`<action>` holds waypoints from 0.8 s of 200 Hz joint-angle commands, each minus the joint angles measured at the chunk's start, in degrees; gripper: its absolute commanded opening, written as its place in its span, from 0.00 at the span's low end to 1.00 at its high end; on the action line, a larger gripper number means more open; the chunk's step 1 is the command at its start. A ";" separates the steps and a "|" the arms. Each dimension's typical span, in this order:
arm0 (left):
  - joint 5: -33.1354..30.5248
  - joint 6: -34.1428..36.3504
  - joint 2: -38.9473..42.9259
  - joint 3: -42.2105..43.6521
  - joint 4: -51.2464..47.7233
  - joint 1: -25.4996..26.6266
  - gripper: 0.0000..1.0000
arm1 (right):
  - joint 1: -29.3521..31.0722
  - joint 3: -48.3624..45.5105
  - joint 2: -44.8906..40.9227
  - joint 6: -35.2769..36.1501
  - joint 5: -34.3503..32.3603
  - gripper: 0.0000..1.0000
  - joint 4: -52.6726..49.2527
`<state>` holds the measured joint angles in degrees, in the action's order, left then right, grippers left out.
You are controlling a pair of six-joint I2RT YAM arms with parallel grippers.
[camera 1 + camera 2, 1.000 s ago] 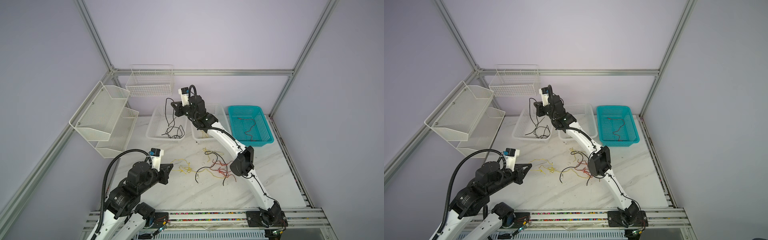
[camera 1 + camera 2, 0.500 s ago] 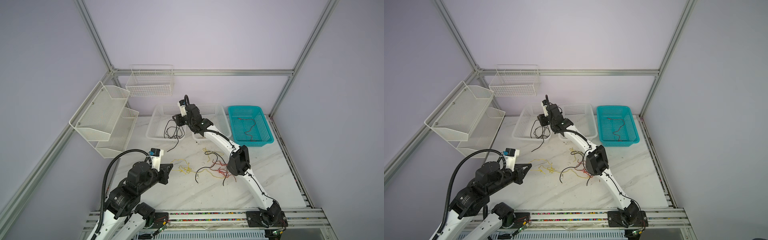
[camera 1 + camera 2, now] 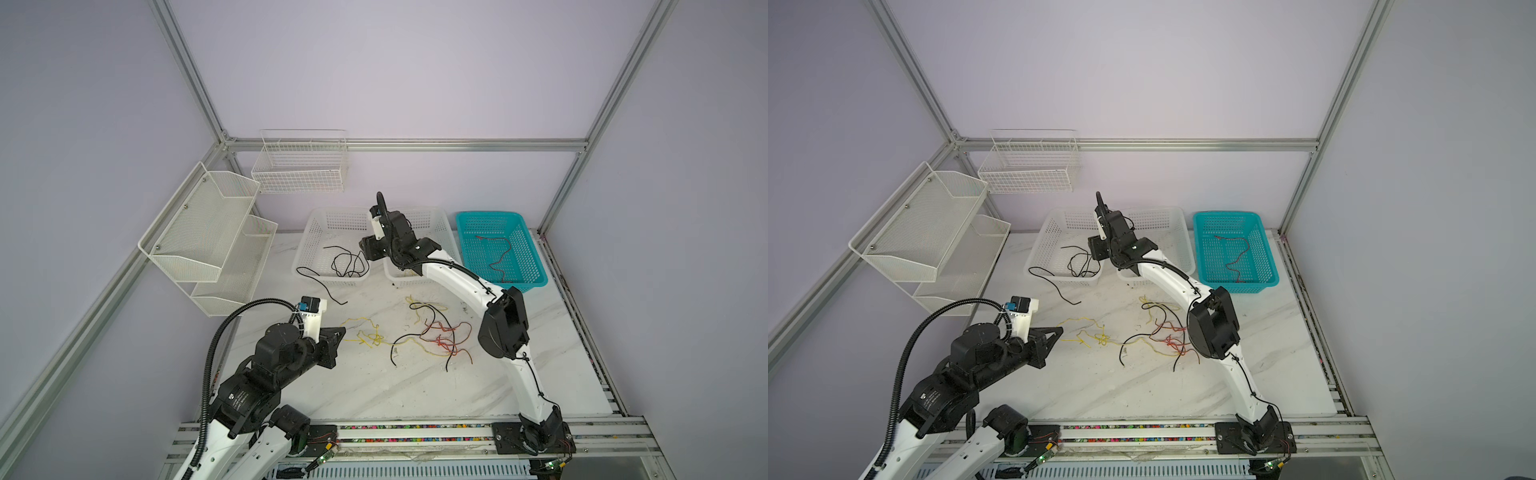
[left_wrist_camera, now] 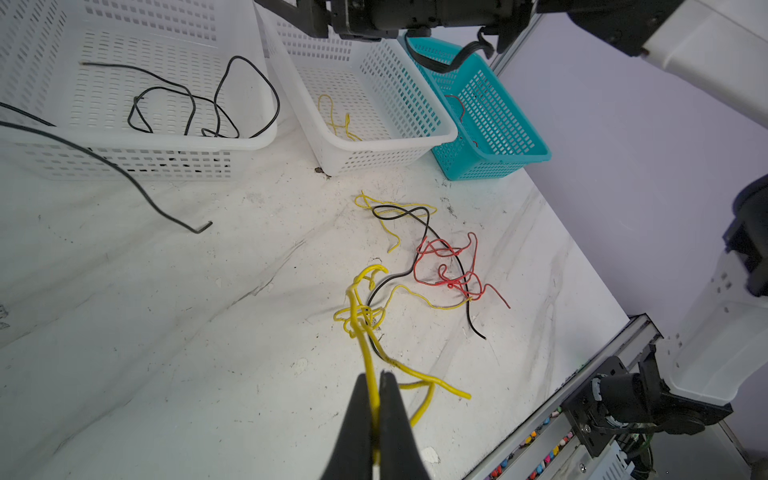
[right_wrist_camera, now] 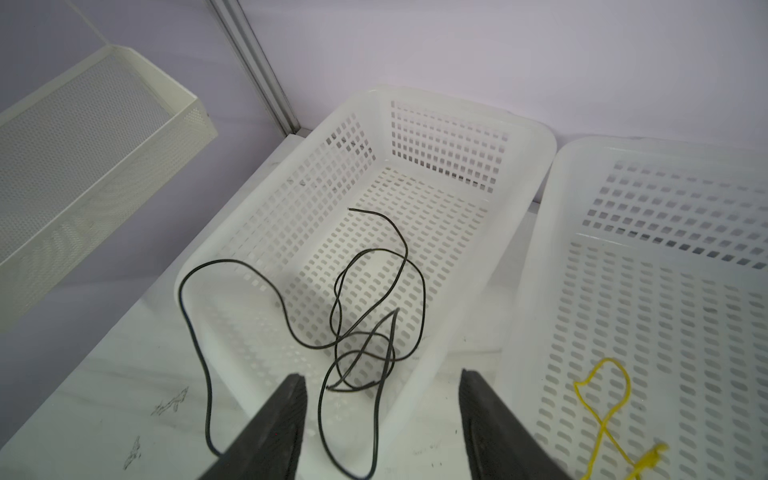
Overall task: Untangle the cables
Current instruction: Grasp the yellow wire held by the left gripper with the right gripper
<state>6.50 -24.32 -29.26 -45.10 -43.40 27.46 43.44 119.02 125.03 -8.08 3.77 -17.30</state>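
Note:
A tangle of cables lies mid-table: a yellow cable (image 4: 360, 320), a black one (image 4: 440, 241) and a red one (image 4: 451, 266). My left gripper (image 4: 377, 376) is shut on the yellow cable near its knot (image 3: 372, 338), well above the table in both top views (image 3: 1059, 331). Another black cable (image 5: 409, 257) rests coiled in the left white basket (image 5: 540, 137), one end trailing over the rim onto the table (image 3: 320, 282). Just above that basket's near corner, my right gripper (image 5: 382, 378) stands open (image 3: 365, 249), gripping nothing.
The middle white basket (image 3: 436, 216) holds a yellow cable (image 5: 602, 415). A teal basket (image 3: 490, 216) at the back right holds a red cable (image 3: 500, 257). White mesh shelves (image 3: 208, 232) and a wire basket (image 3: 299, 166) hang on the left and back walls.
My right gripper came down from high over the left white basket and opened, letting the black cable fall into it. The left arm has not moved.

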 commanded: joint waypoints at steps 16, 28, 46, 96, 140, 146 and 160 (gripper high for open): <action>-0.24 0.67 -0.51 1.78 1.95 0.18 0.00 | 1.69 -24.98 -21.57 -0.83 14.07 0.66 17.26; 0.42 0.76 -0.39 1.58 1.83 0.22 0.00 | 1.73 -33.36 -28.24 -1.84 18.16 0.67 21.77; 0.44 0.60 1.38 1.95 2.39 0.22 0.00 | 2.94 -44.68 -36.87 -0.04 21.27 0.67 26.22; 3.33 0.77 3.26 2.09 3.41 0.22 0.00 | 4.97 -64.97 -46.01 0.95 20.50 0.68 33.82; 4.76 0.50 7.80 2.78 4.69 0.40 0.00 | 7.11 -75.02 -46.02 -3.23 17.96 0.66 41.15; 4.66 0.41 7.98 2.78 4.77 0.38 0.00 | 7.62 -75.97 -46.02 -3.79 17.92 0.66 42.34; 4.75 0.39 7.82 2.69 4.66 0.51 0.00 | 8.66 -77.49 -46.03 -4.03 17.56 0.66 43.65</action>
<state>10.02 -24.40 -21.67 -44.47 -41.80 27.57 50.28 42.94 79.55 -10.44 22.33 18.81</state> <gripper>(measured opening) 0.048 0.663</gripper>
